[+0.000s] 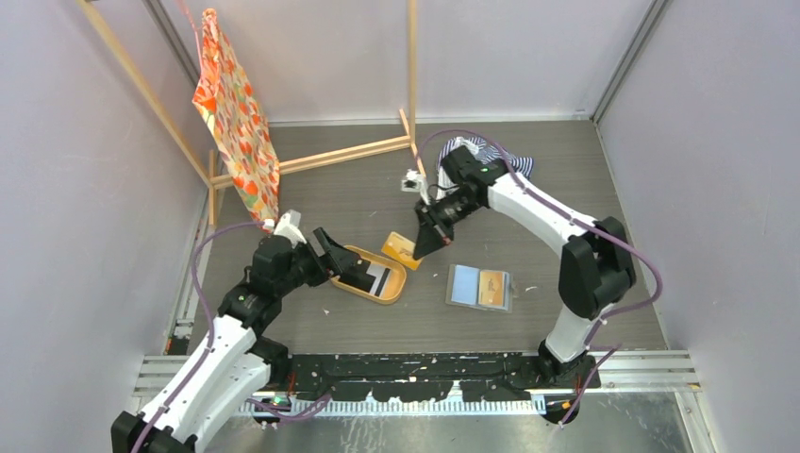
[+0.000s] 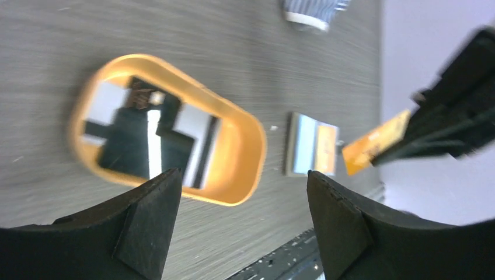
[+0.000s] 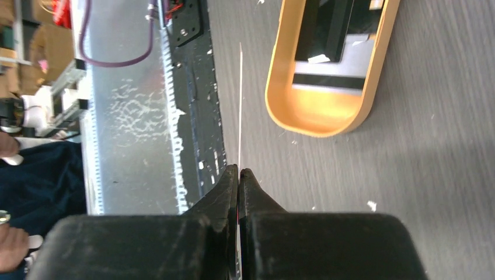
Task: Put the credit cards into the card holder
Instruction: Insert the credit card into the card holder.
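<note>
Fingers of the right gripper (image 1: 422,247) pinch a tilted orange card (image 1: 400,248) at mid-counter. The left gripper (image 1: 351,267) gapes wide over the orange tray (image 1: 398,284). The card holder (image 1: 479,287) lies open toward the near edge, with a second orange card (image 1: 491,289) inside.

You have two arms built alike: the left arm (image 1: 220,360) and the right arm (image 1: 534,207) each wear smooth white shells on the long links, with chunky black housings at the joints. A thin mauve cable (image 1: 194,278) loops along the outside of each. The left gripper (image 2: 242,175) and the right gripper (image 3: 239,171) are black all over, their fingers (image 2: 146,219) thick, wedge-shaped and matte with a faintly grainy surface, and both arms are bolted to a black, speckled base plate (image 1: 425,368).
</note>
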`<action>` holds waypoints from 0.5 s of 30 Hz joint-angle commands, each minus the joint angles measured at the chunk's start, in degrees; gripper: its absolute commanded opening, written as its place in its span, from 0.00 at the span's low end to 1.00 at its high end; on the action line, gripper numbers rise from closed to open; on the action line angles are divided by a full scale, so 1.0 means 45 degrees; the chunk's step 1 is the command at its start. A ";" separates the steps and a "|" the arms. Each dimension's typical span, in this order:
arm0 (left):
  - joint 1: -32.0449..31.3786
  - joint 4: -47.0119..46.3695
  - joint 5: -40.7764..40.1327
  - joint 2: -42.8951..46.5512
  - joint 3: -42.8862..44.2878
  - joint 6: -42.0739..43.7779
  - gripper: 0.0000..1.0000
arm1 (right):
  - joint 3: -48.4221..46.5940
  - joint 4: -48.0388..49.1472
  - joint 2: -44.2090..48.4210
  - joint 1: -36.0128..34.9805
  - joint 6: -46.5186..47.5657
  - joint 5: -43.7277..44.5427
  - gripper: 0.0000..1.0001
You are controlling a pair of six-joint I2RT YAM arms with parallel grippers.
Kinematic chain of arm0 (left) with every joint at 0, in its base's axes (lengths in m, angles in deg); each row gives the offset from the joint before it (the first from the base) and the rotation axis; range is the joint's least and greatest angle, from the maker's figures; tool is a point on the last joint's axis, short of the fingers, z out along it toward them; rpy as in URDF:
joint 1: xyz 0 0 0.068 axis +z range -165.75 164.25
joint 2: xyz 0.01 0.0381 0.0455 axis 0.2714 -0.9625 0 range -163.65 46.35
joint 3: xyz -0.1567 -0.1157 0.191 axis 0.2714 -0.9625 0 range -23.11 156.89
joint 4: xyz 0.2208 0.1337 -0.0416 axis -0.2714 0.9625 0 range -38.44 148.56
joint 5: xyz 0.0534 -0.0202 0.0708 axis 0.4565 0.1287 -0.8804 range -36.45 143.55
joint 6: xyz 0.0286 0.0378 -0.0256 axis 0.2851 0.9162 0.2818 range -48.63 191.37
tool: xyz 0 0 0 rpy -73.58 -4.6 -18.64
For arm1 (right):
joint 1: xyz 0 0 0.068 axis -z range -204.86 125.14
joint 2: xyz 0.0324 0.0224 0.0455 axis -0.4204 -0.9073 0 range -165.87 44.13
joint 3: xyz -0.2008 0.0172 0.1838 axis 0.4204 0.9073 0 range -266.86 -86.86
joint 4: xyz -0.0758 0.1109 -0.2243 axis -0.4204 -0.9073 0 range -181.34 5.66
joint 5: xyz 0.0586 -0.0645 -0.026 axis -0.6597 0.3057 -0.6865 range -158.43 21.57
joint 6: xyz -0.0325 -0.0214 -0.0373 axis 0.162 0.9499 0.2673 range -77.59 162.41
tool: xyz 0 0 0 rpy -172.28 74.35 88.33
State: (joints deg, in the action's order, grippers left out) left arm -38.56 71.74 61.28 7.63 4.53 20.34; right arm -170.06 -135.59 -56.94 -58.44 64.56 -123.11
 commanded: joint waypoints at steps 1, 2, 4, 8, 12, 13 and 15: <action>-0.0033 -0.5309 0.4187 -0.0026 -0.1181 -0.0234 0.80 | 0.1298 -0.0860 0.1185 0.1208 0.1340 -0.2798 0.01; -0.0113 -0.6571 0.4631 -0.0277 -0.1340 -0.0408 0.80 | 0.1503 -0.0903 0.1316 0.1452 0.1374 -0.3053 0.01; -0.0709 -0.8061 0.4680 -0.0789 -0.1272 -0.0297 0.81 | 0.1825 -0.0895 0.1532 0.1835 0.1306 -0.3339 0.01; -0.2847 -0.9924 0.3117 -0.2159 -0.0618 0.1409 0.82 | 0.2560 0.0654 0.1971 0.2409 -0.0252 -0.4473 0.01; -0.3601 -1.1960 0.2600 -0.4240 -0.0119 0.1221 0.81 | 0.3392 0.3154 0.2241 0.2687 -0.2613 -0.5534 0.01; -0.3662 -1.2556 0.2597 -0.4803 -0.0020 0.1029 0.81 | 0.3625 0.3781 0.2319 0.2703 -0.3167 -0.5646 0.01; -0.3777 -1.3626 0.2510 -0.5725 0.0154 0.0627 0.80 | 0.3893 0.4512 0.2435 0.2732 -0.3782 -0.5720 0.01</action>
State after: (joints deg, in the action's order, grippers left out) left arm -54.80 26.69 74.52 -11.98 2.11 23.88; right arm -154.41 -127.06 -49.36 -46.46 57.15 -142.86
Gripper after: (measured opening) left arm 0.810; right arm 0.033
